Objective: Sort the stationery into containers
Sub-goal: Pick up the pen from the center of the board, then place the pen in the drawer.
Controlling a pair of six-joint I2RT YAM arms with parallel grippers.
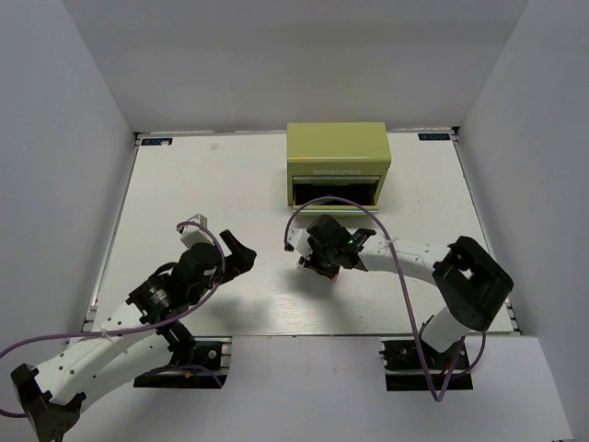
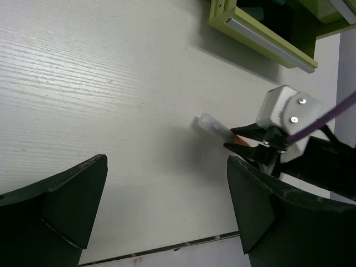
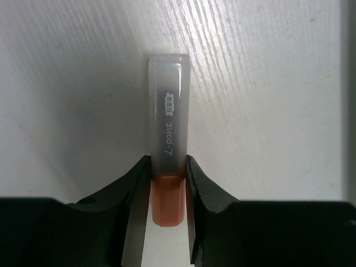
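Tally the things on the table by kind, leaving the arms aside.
Highlighters: 1, the orange highlighter
Containers: 1, the yellow-green chest
Total: 2; anything inside the chest is too hidden to count.

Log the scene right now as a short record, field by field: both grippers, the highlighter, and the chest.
Left gripper: open, holding nothing
Right gripper: shut on the orange highlighter, a finger against each side
Orange highlighter: clear body pointing away from the fingers, gripped where the body meets the orange cap; cannot tell whether it is lifted
Chest: yellow-green, toward the far side of the table, beyond the right gripper
Drawer: a front one stands open
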